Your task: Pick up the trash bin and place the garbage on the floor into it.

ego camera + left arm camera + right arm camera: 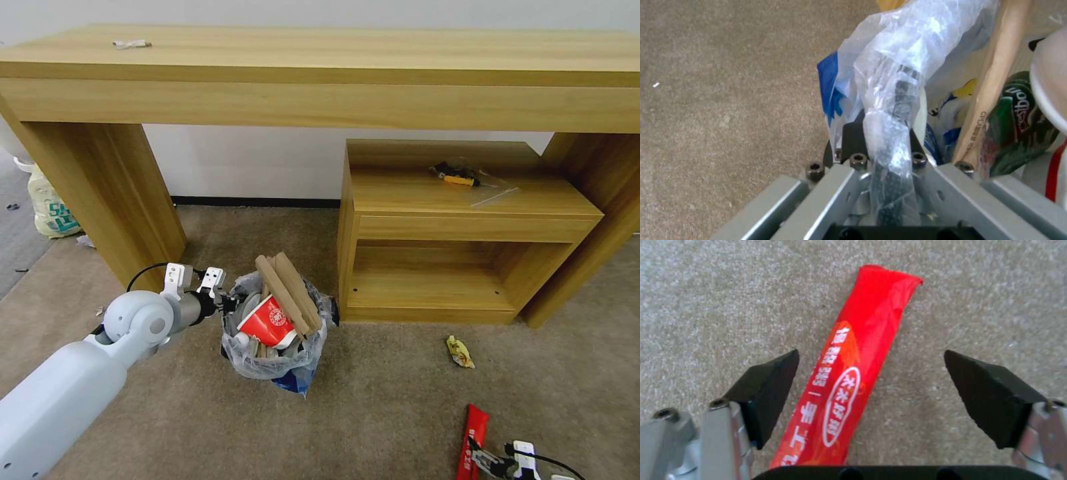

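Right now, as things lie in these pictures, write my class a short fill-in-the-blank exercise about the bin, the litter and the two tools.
1. The left tool is shut on the ____ of the trash bin.
2. The right tool is open around a ____ wrapper lying on the floor.
3. A crumpled yellow scrap lies on the floor in front of the wooden ____.
4. Strips of ____ stick up out of the bin beside a red cup.

Missing words: rim; red; shelf; cardboard
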{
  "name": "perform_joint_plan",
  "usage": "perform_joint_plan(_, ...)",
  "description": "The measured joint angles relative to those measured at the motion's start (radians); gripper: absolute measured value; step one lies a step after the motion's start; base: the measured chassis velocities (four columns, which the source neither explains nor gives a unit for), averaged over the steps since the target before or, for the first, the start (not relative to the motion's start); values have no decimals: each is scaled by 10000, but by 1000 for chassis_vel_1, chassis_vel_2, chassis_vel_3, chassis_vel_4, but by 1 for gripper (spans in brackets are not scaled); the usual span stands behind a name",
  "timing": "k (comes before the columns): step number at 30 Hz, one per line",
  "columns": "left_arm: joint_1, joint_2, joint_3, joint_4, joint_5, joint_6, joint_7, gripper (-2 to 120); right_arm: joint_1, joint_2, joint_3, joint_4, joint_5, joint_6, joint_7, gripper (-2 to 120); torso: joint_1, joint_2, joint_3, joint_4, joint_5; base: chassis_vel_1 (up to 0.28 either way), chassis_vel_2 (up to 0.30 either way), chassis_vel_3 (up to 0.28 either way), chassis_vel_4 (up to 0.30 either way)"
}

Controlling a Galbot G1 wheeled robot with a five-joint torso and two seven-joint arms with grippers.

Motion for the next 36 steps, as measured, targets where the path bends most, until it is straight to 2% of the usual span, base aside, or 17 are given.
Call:
perform_joint_plan(8, -39, 12, 4, -6, -20, -1, 9, 0, 220, 105, -117, 35, 71, -435, 218, 72, 0, 0, 0, 0, 0, 0, 0, 0, 0)
perform_joint_plan(26, -47, 135, -25, -131, -121, 0, 7, 0, 551, 457, -464, -276, 301, -742, 561, 70, 0, 0, 0, -1, 1, 0, 0, 0, 0)
perform_joint_plan(31, -22, 138, -33, -157, -123, 0, -15, 0, 662, 475, -494, -363, 357, -756, 612, 52, 0, 0, 0, -1, -1, 0, 0, 0, 0)
perform_joint_plan(32, -22, 138, -33, -157, -123, 0, -15, 0, 662, 475, -494, -363, 357, -756, 612, 52, 0, 0, 0, -1, -1, 0, 0, 0, 0)
perform_joint_plan(34, -32, 131, -33, -169, -124, 0, -28, 0, 730, 495, -520, -396, 364, -758, 635, 38, 0, 0, 0, -1, -1, 0, 0, 0, 0)
perform_joint_plan(36, -37, 131, -33, -169, -123, 0, -31, 0, 743, 499, -533, -397, 364, -757, 651, 34, 0, 0, 0, -1, -1, 0, 0, 0, 0)
